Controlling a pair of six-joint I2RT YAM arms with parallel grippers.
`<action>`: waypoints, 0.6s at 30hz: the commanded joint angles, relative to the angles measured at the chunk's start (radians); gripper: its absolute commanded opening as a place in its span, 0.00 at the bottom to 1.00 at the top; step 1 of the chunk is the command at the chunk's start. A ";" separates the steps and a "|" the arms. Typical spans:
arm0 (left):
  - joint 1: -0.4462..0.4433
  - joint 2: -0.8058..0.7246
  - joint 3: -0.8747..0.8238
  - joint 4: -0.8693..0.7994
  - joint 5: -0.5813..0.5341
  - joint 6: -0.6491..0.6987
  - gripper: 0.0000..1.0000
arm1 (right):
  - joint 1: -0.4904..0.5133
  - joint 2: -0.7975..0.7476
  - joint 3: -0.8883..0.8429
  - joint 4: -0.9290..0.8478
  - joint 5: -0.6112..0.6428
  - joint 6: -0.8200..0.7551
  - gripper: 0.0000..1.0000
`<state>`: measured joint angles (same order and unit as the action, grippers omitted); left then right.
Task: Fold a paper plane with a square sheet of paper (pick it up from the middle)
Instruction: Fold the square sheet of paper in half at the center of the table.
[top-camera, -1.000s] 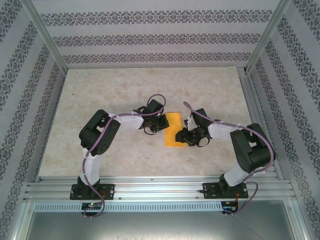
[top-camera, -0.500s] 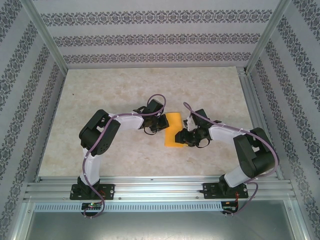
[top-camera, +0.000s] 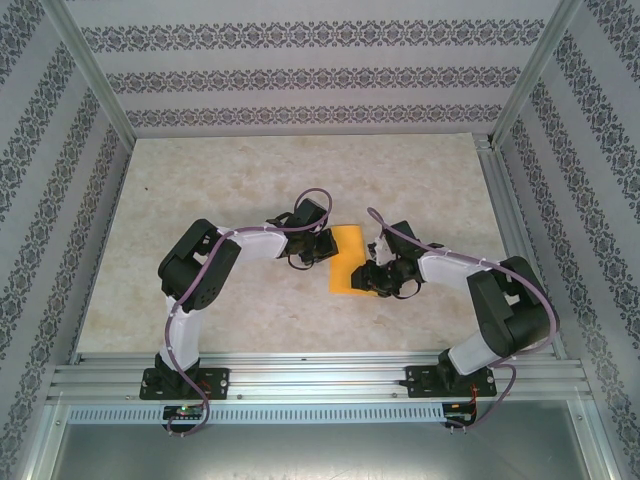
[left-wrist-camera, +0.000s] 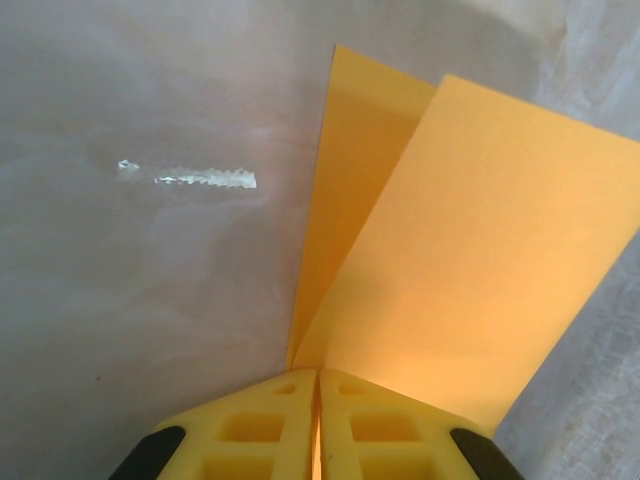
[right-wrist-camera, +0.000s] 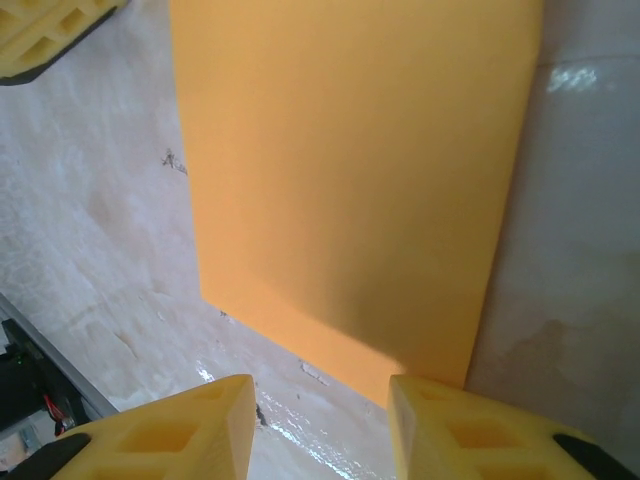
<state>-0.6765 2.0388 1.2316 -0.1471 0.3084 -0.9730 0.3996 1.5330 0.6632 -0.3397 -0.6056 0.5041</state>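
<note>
The square sheet of paper (top-camera: 347, 262) is orange-yellow and folded double into an upright rectangle at the table's middle; no paper plane is in view. My left gripper (top-camera: 326, 245) is shut on its left edge. In the left wrist view the yellow jaws (left-wrist-camera: 318, 375) meet on the sheet (left-wrist-camera: 470, 280), and two layers fan out from the grip. My right gripper (top-camera: 366, 278) is open at the sheet's near right corner. In the right wrist view its gap (right-wrist-camera: 320, 390) faces the sheet's near edge (right-wrist-camera: 350, 170), with nothing between the fingers.
The pale marbled table (top-camera: 200, 190) spreads around the paper. Patterned walls and metal frame posts close in the far side and both flanks. An aluminium rail (top-camera: 320, 375) carrying the arm bases runs along the near edge. A left fingertip (right-wrist-camera: 40, 30) shows in the right wrist view.
My right gripper has edged slightly toward the near edge of the paper, and its elbow has swung a little outward. The left arm and the paper have held still.
</note>
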 joint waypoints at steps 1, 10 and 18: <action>-0.015 0.034 0.002 -0.088 -0.022 0.024 0.12 | 0.018 -0.009 0.006 -0.010 -0.009 0.006 0.40; -0.016 0.036 0.004 -0.089 -0.018 0.026 0.12 | 0.017 0.051 0.021 -0.069 0.054 -0.039 0.40; -0.015 0.036 -0.004 -0.082 -0.020 0.020 0.12 | -0.031 -0.021 0.137 -0.069 0.045 -0.029 0.41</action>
<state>-0.6765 2.0388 1.2316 -0.1474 0.3084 -0.9726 0.3977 1.5276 0.7464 -0.4229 -0.5919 0.4828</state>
